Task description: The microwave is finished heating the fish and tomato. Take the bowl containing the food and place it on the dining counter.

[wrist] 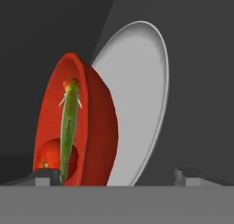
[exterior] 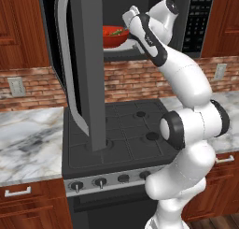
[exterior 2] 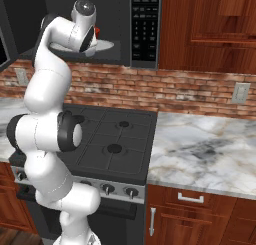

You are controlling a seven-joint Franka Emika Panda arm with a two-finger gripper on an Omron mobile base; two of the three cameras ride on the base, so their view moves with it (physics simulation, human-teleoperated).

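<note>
From my seat, working left to right across the left base view, I see the open black glass door [exterior: 77, 69] of the grey steel-framed microwave [exterior: 198, 22] swung out over the black stove top [exterior: 126, 130]. Just past the door's edge, the wide, smooth, bright red bowl [exterior: 114, 36] sits inside the cavity on the pale grey round turntable plate [exterior: 126, 46]. To its right, the white arm's two-finger gripper [exterior: 132, 13] reaches in at the bowl's near side.

In the hand view, which is rolled, the bowl [wrist: 98, 127] appears on edge with the turntable plate [wrist: 137, 95] behind it. Inside lie the slim greenish fish [wrist: 68, 127] and the small glossy red tomato [wrist: 48, 157].

I judge the bowl to be rigid, smooth and probably slick, light in itself but carrying loose food that will roll if it tips. The rim looks like the only sensible hold: one finger inside, one outside, keeping the bowl level on the way out.

The fingers [wrist: 45, 176] stand wide apart and hold nothing. The left tip lines up with the bowl's rim near the tomato, and the right tip [wrist: 192, 173] sits off beside the plate. I cannot tell whether a finger touches the rim; it looks very close, with the bowl just ahead of the tips.
</note>
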